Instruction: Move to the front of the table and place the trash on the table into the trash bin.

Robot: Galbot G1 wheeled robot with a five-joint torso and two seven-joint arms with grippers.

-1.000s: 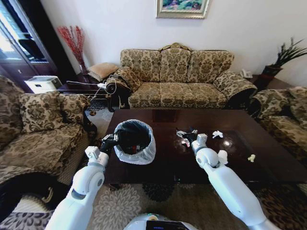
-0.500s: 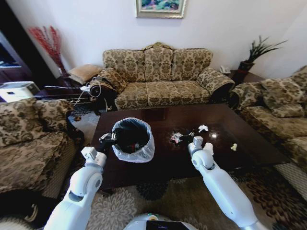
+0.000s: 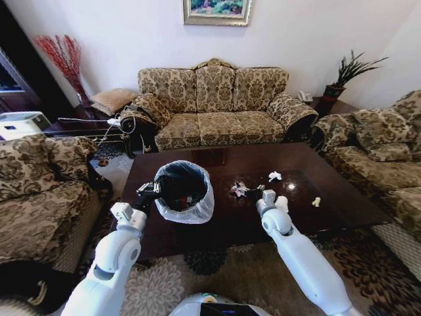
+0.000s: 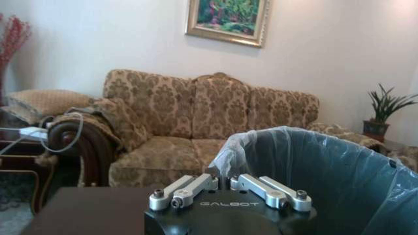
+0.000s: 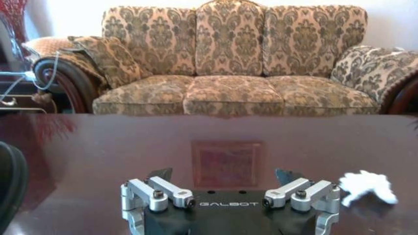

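On the left part of the dark glossy table [image 3: 217, 227] stands the trash bin [image 3: 183, 191], lined with a whitish bag. My left gripper [image 3: 146, 195] is at the bin's near-left rim, and in the left wrist view it is shut on the bag's folded rim [image 4: 230, 155]. Trash lies to the right of the bin: dark and shiny scraps [image 3: 240, 190], crumpled white paper [image 3: 274, 176] and a yellowish bit [image 3: 316, 201]. My right gripper [image 3: 261, 194] hovers low over the table beside the scraps, open and holding nothing [image 5: 224, 175]. The white paper [image 5: 365, 186] lies off to one side of it.
A patterned sofa [image 3: 214, 108] stands behind the table, with armchairs at the left [image 3: 39, 191] and right [image 3: 388, 151]. A potted plant [image 3: 345, 72] stands at the back right. A patterned rug [image 3: 223, 270] lies under the table's near edge.
The whole head view has shifted, so the camera has moved, and the table now sits more centred. The left arm nearly keeps its pose at the bin's rim, and the right has moved lower toward the scraps.
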